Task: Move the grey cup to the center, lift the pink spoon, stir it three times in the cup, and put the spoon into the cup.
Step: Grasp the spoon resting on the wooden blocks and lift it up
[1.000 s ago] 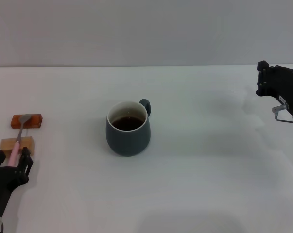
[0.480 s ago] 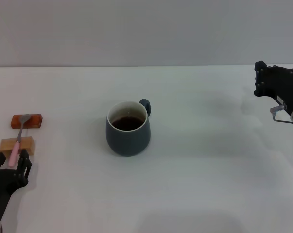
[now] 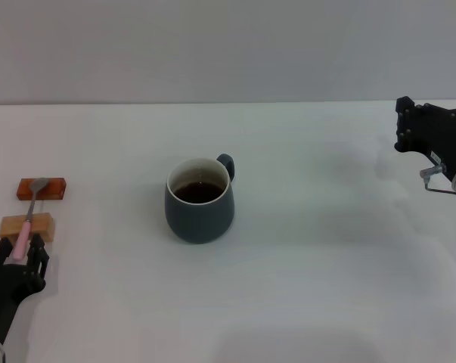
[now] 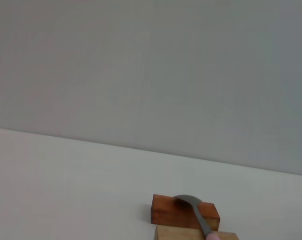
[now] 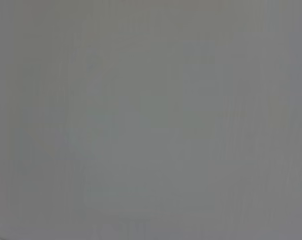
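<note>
The grey cup (image 3: 200, 200), holding dark liquid, stands near the table's middle with its handle to the back right. The pink spoon (image 3: 23, 231) lies at the far left across two blocks, with its metal bowl on the far one. In the left wrist view the spoon's grey bowl (image 4: 193, 207) rests on the reddish-brown block. My left gripper (image 3: 17, 249) is low at the near end of the spoon's handle, open, with a finger on each side. My right gripper (image 3: 430, 127) is raised at the far right, shut.
A reddish-brown block (image 3: 42, 188) and a light wooden block (image 3: 28, 225) carry the spoon; both also show in the left wrist view, the reddish-brown block (image 4: 166, 214) behind the light wooden block (image 4: 181, 234). The white table (image 3: 311, 287) runs to a grey wall. The right wrist view shows only grey.
My left gripper has drawn slightly back toward the near edge along the spoon's handle. My right gripper has shifted a little to the left. Cup and spoon have not moved.
</note>
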Motion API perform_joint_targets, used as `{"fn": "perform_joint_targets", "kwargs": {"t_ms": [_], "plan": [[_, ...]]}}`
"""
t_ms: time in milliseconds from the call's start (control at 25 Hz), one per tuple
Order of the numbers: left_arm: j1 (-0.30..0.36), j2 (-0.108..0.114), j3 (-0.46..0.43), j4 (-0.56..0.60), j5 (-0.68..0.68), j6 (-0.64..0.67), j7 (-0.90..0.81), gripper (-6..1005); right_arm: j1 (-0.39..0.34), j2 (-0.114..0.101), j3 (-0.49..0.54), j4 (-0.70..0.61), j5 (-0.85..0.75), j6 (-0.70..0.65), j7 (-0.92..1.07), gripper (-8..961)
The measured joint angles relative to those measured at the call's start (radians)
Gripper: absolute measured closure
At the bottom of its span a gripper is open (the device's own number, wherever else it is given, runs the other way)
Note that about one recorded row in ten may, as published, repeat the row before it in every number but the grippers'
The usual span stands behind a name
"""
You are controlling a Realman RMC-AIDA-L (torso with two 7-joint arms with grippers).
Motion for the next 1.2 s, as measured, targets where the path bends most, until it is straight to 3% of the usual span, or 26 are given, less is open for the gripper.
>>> {"fn": "perform_joint_targets", "kwargs": {"t_ms": [280, 1200], "plan": [[0.0, -0.002, 0.002, 0.0, 0.0, 0.0, 0.0, 524, -0.001, 0.0, 0.0, -0.001, -0.001, 0.0, 0.0, 943], [-0.014, -0.004, 0.002, 0.002, -0.002, -0.004, -0.002, 572, -0.002, -0.001, 0.0, -0.001, -0.011, 0.0, 0.0, 944]]}}
